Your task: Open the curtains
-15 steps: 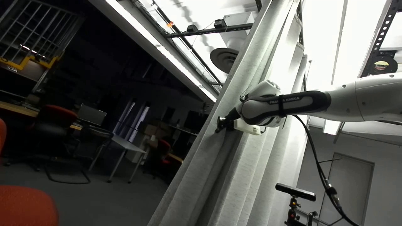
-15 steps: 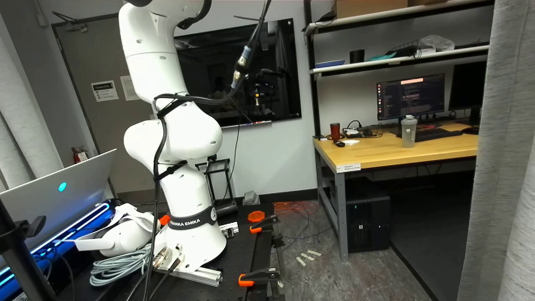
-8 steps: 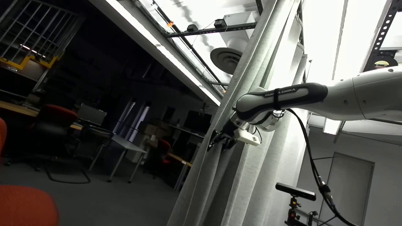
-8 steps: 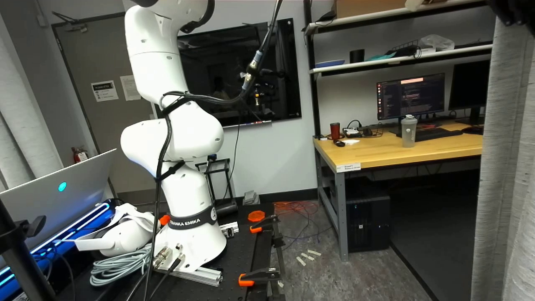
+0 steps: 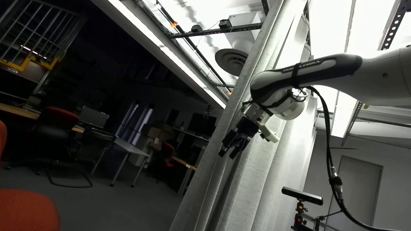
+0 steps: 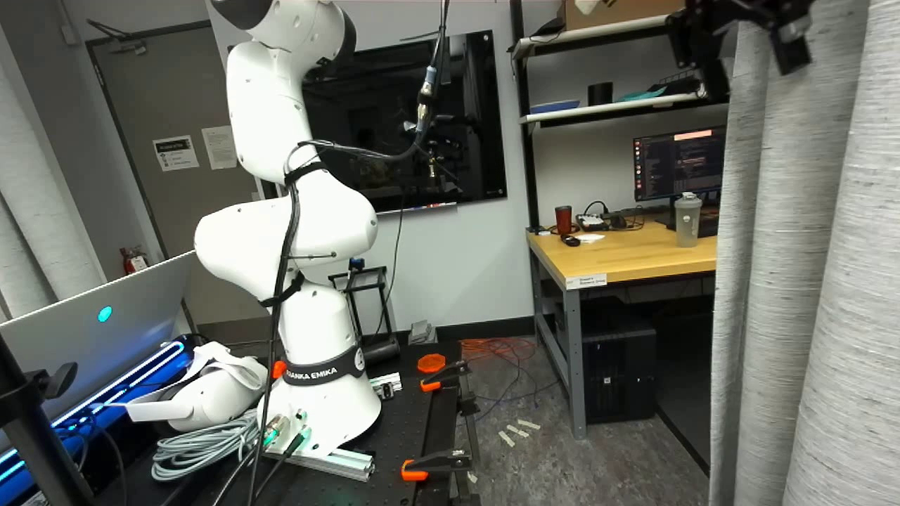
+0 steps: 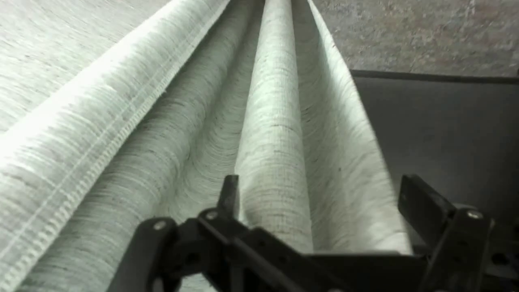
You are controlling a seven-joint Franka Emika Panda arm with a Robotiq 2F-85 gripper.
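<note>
The pale grey curtains point(image 5: 244, 166) hang in long vertical pleats, their free edge beside a dark room. In an exterior view the curtains point(image 6: 787, 295) cover the right side and hide part of a desk. My gripper point(image 5: 227, 154) points down in front of the fabric with its two black fingers spread. The gripper point(image 6: 756, 74) also shows at the upper right of an exterior view. In the wrist view, pleats of the curtains point(image 7: 275, 134) fill the gap of the gripper point(image 7: 324, 198), including the free edge. Neither finger pinches the cloth; whether one touches it I cannot tell.
A camera on a stand point(image 5: 301, 196) is near the curtain's lower right. A wooden desk point(image 6: 612, 256) holds a bottle point(image 6: 687, 219) and monitor point(image 6: 671, 163). A shelf point(image 6: 605, 105) hangs above it. A laptop point(image 6: 98, 302) and headset point(image 6: 211, 393) sit by the arm's base.
My gripper has opened and tilted downward, and the arm has drawn back. It came into sight at the upper right of an exterior view, where the curtain's edge has shifted left.
</note>
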